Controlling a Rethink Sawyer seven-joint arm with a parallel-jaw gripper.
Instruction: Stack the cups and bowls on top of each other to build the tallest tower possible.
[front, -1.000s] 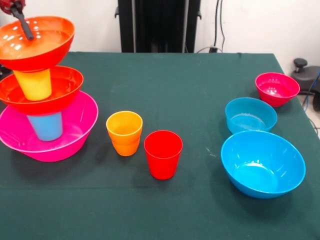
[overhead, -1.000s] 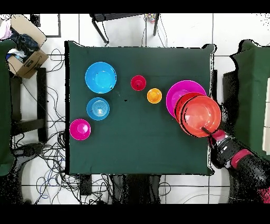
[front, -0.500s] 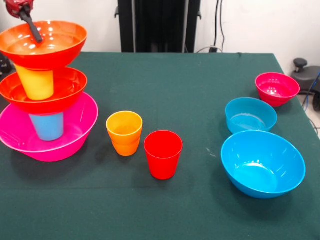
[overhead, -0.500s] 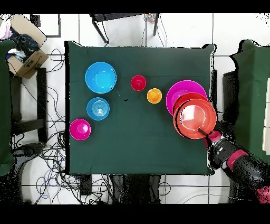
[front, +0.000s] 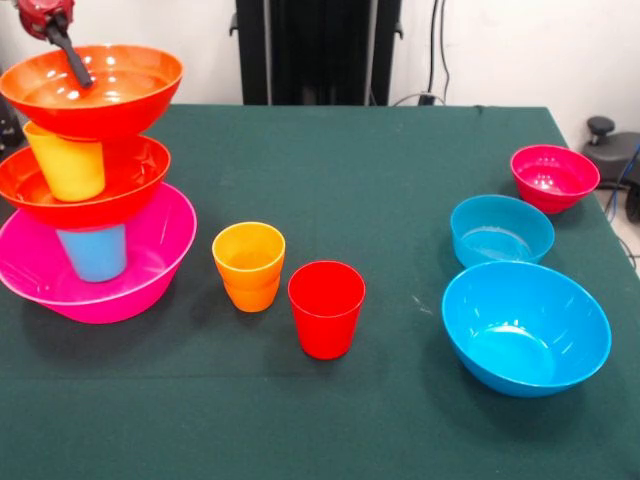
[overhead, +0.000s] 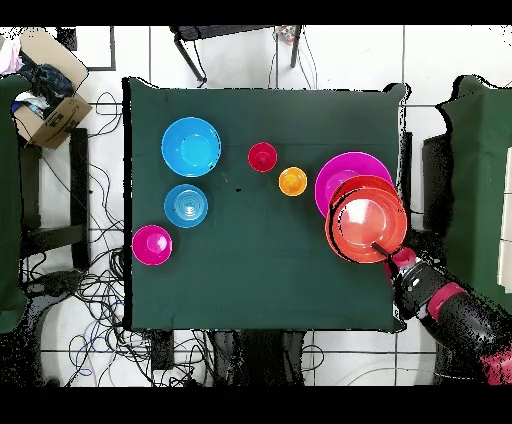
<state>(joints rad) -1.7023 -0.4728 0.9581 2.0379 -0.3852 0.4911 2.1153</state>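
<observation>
Gripper (front: 68, 52) up at the tower's top has a dark finger (front: 76, 62) dipping inside the top glossy orange-red plastic bowl (front: 92, 88), touching its inner wall; can't tell how wide it's open. Red and black arm (overhead: 450, 315) reaches in from the table's corner. Under the gripper, big to small: large pink bowl (front: 150, 262), second orange-red bowl (front: 125, 185), light blue cup (front: 93, 253), yellow cup (front: 67, 162). Well off to the side: large blue bowl (front: 526, 328), small blue bowl (front: 501, 230), magenta bowl (front: 554, 178), red tumbler (front: 326, 308), orange tumbler (front: 249, 265).
</observation>
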